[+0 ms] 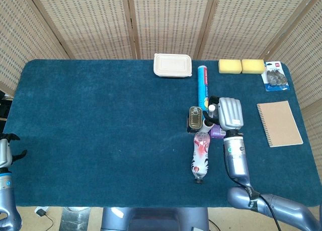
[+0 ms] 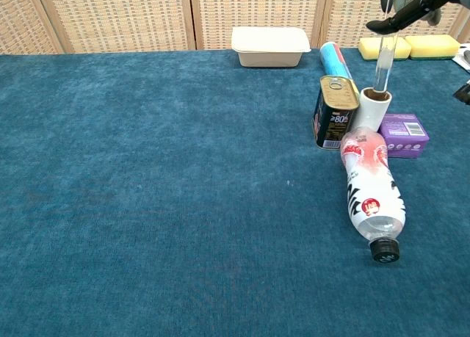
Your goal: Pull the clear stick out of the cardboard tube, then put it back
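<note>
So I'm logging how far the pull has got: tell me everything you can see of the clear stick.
The clear stick is a thin transparent rod, upright, pinched around its middle by the right hand. Its lower end hangs just at or above the open mouth of the cardboard tube; whether the tip has cleared the rim is hard to tell. Nothing else touches it.

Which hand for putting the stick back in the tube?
Right. The right hand already holds the clear stick upright just above the cardboard tube. The left hand sits at the table's far left edge, away from everything.
</note>
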Motion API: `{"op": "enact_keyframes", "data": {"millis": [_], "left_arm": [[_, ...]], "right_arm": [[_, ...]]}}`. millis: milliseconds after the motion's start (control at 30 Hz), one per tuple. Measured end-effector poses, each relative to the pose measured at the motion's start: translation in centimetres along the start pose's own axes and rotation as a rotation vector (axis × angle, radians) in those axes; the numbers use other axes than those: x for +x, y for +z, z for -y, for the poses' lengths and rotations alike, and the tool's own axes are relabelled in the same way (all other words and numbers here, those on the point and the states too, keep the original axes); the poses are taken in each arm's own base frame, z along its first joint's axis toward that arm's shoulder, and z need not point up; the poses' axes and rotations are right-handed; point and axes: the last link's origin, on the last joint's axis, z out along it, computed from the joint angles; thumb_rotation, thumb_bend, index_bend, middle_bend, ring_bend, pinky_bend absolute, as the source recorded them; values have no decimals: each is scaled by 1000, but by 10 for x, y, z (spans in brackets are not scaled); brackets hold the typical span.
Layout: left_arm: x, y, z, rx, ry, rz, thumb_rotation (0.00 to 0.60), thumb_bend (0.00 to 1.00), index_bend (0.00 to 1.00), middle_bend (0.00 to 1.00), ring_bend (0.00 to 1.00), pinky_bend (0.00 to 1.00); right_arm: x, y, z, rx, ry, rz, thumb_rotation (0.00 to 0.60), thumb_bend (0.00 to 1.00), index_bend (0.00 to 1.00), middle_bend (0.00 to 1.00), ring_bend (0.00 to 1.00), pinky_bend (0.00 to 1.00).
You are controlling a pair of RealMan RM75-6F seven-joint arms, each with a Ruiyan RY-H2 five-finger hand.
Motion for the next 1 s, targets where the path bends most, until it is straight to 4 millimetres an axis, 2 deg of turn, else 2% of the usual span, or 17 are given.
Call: {"op": "enact_keyframes", "data": {"millis": [533, 767, 1000], "left_arm": [[0, 0, 0, 0, -1, 1, 600, 153, 453, 420, 234, 316], [0, 0, 0, 0, -1, 1, 600, 153, 453, 419, 235, 316], [0, 0, 0, 0, -2, 1, 600, 152, 453, 419, 234, 316]], "right_arm": [[25, -3, 12, 15, -26, -1, 600, 361, 687, 795, 831, 742], [30, 0, 13, 9, -38, -6, 600, 361, 688, 796, 833, 744], [31, 7, 8, -5, -51, -23, 600, 398, 717, 833, 883, 807]]}}
